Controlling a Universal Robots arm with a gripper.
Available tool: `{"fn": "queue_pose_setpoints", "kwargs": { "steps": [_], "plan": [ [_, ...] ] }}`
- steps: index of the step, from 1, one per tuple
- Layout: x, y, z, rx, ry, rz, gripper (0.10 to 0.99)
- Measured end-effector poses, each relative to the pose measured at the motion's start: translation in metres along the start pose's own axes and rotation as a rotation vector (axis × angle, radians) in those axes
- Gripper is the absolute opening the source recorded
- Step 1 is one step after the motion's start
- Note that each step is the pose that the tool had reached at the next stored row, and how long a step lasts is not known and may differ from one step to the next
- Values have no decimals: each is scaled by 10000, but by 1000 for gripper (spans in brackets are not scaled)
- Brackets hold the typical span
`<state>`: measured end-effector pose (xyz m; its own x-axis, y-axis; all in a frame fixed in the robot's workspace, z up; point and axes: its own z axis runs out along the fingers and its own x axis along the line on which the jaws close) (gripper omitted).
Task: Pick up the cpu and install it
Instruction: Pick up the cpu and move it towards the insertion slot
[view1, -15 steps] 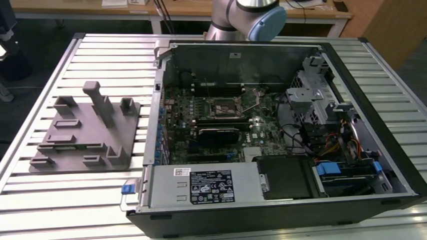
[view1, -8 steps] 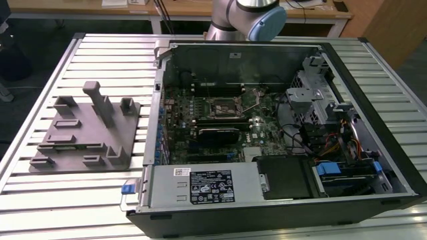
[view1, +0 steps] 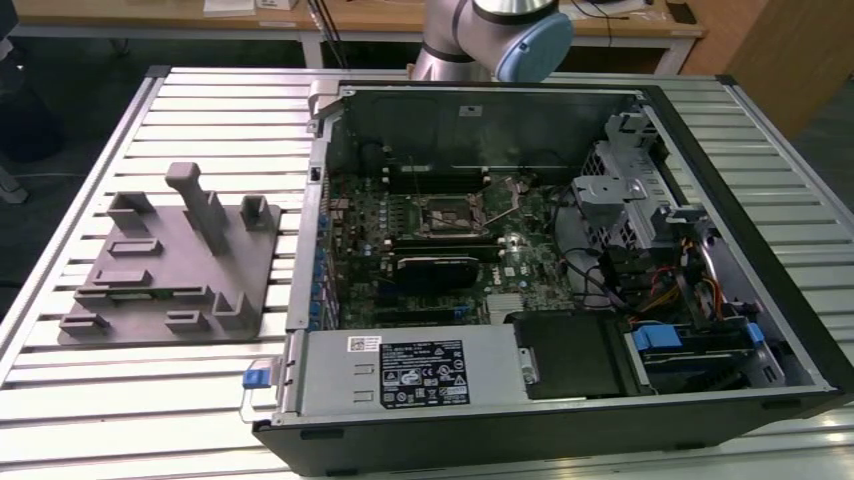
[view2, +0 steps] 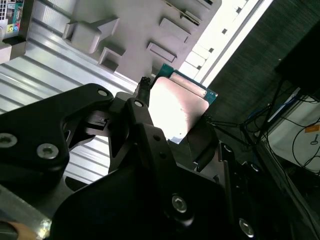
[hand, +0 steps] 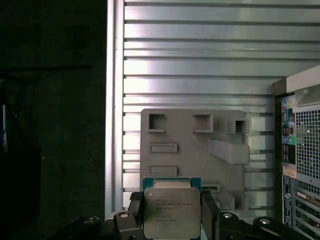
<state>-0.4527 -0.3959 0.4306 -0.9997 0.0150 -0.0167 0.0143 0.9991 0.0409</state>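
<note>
The cpu (hand: 171, 207) is a flat square chip with a shiny silver top and a thin green edge. My gripper (hand: 172, 216) is shut on it, one black finger (hand: 134, 210) on each side. It hangs high above the grey fixture block (hand: 192, 150) and the slatted table. In the second wrist view the cpu (view2: 176, 97) gleams between the same black fingers of the gripper (view2: 175, 109). In the exterior view the arm (view1: 487, 35) stands behind the open computer case, and the black motherboard socket (view1: 445, 213) lies in the middle of the board with its metal frame.
The grey fixture block (view1: 167, 265) lies on the slatted aluminium table (view1: 200, 110) at the exterior view's left. The open computer case (view1: 747, 390) takes up the middle and right, with power supply, drive cage and cables inside. Wooden desks stand behind.
</note>
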Motion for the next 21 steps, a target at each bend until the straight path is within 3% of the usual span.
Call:
{"fn": "queue_pose_setpoints", "kwargs": {
  "steps": [6, 21],
  "plan": [
    [-112, 1, 4, -1, 4, 1, 545],
    [-541, 7, 11, 0, 30, 2, 545]
  ]
}}
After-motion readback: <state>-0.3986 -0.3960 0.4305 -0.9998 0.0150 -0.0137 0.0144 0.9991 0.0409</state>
